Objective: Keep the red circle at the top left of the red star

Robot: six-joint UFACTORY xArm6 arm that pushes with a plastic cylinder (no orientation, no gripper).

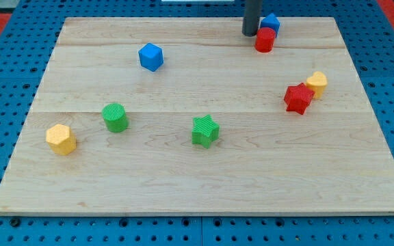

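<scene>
The red circle point(265, 39), a short cylinder, stands near the view's top right, touching a blue block point(271, 22) behind it. The red star point(298, 98) lies lower and to the right, against a yellow block point(316, 84). The red circle is up and slightly left of the red star. My tip point(251, 33) is the lower end of the dark rod, just left of the red circle, close to or touching it.
A blue cube point(151, 57) sits at the upper left middle. A green cylinder point(115, 117) and a yellow hexagon block point(61, 139) are at the left. A green star point(205, 130) is near the middle. The wooden board point(197, 191) lies on a blue pegboard.
</scene>
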